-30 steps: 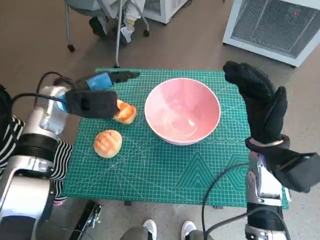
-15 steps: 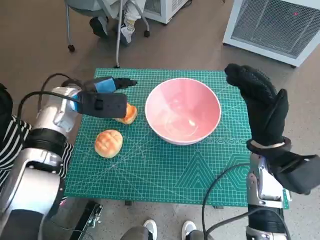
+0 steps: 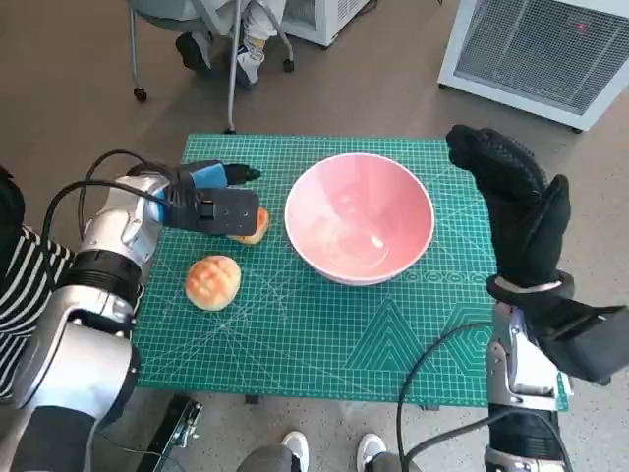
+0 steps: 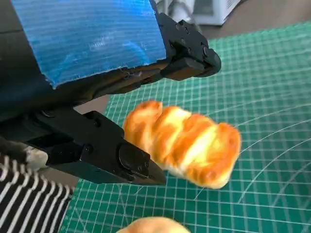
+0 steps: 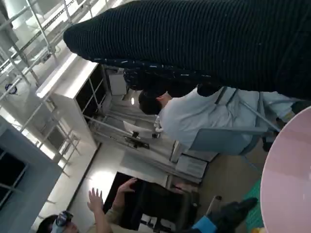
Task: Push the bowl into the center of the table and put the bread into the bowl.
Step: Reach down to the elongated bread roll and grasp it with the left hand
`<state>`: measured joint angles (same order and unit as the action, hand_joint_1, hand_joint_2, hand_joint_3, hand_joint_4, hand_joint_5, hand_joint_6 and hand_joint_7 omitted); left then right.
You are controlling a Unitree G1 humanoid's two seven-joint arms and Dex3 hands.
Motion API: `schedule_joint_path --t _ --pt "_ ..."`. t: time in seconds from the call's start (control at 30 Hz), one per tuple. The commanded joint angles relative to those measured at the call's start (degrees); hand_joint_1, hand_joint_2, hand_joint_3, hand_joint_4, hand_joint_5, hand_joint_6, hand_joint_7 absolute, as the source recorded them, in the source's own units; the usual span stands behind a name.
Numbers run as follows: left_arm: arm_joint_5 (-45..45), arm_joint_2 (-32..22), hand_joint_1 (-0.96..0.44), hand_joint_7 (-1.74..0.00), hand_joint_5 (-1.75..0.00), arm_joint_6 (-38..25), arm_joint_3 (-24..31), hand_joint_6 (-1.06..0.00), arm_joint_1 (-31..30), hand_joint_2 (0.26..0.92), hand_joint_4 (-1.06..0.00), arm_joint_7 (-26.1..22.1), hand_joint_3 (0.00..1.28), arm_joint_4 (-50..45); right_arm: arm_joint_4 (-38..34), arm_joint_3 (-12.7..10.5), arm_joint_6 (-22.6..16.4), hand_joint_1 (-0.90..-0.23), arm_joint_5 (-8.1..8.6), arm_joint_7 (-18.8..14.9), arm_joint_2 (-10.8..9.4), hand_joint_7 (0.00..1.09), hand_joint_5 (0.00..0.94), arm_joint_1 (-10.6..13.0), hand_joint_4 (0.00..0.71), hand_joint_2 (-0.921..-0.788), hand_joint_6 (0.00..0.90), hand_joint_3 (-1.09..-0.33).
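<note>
The pink bowl (image 3: pixel 359 216) stands empty on the green mat (image 3: pixel 324 334), right of its middle; its rim (image 5: pixel 291 170) shows in the right wrist view. A twisted bread roll (image 3: pixel 253 226) lies left of the bowl, half hidden under my left hand (image 3: pixel 211 200). The left wrist view has the roll (image 4: pixel 187 143) lying on the mat between that hand's spread fingers (image 4: pixel 187 53), which do not close on it. A round bun (image 3: pixel 212 281) sits nearer me, its top (image 4: pixel 153 225) just in the left wrist view. My right hand (image 3: pixel 516 211) stands upright and open, right of the bowl, apart from it.
A chair and a person's legs (image 3: pixel 221 34) are beyond the table's far edge. A white cabinet (image 3: pixel 536 54) stands at the far right. Feet (image 3: pixel 329 450) show at the near edge. People (image 5: pixel 194 111) appear in the right wrist view.
My left hand has moved right and down over the twisted roll, covering more of it. The right hand, the bowl and the round bun have hardly moved.
</note>
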<state>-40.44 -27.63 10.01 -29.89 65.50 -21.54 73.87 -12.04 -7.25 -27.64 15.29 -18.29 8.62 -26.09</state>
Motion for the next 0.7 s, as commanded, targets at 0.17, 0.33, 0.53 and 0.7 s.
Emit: schedule_joint_path --t 0.17,0.33,0.53,0.7 --pt "-0.45 0.91 0.04 0.00 0.00 -1.13 -0.98 -0.33 1.20 0.777 -0.14 0.92 0.00 1.66 0.14 -0.04 1.06 -0.669 -1.22 0.75 0.23 0.28 0.003 1.42 0.198 -0.921 0.194 -0.709" --pt "-0.47 1.04 0.04 0.00 0.00 -1.25 -1.20 -0.33 1.18 0.777 -0.14 1.01 0.00 1.86 0.12 -0.02 1.02 -0.669 -1.25 0.78 0.25 0.28 0.003 1.42 0.198 -0.921 0.193 -0.709" --pt "-2.65 2.75 0.03 -0.01 -0.01 -3.16 -3.60 -0.35 -1.07 0.777 -0.16 3.26 0.00 3.34 0.57 -0.06 1.34 -0.671 -1.32 0.91 0.42 0.29 0.002 1.72 0.199 -0.921 0.189 -0.708" --pt "-3.29 3.58 0.04 -0.02 -0.02 -3.80 -4.30 -0.40 -2.04 0.787 -0.23 4.70 0.01 3.78 0.88 -0.01 1.62 -0.671 -1.44 1.04 0.43 0.29 0.002 1.85 0.198 -0.921 0.188 -0.708"
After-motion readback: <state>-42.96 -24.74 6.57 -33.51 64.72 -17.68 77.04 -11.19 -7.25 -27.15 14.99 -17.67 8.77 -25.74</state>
